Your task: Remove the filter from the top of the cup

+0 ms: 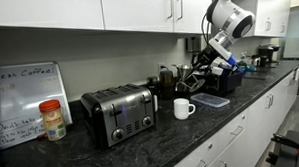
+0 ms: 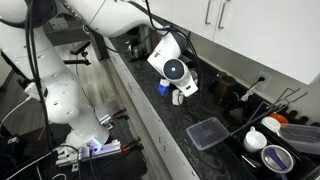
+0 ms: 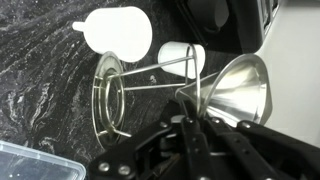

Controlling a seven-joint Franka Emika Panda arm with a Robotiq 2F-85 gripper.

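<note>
Arm [image 1: 227,23] is reaching down beyond the cup [image 1: 183,108], its end effector [image 3: 192,112] pinching shut on the rim of the tilted filter [image 3: 238,90], above and clear of the cup.

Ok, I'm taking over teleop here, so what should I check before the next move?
1. Cup top bare: ok, the cup carries nothing in an exterior view.
2. Filter in sight: ok, the filter sits right by the gripper in the wrist view.
3. Grip on the filter: ok, the jaws are closed on it.
4. Room beside the filter: ok, the wire stand is part of it.
</note>
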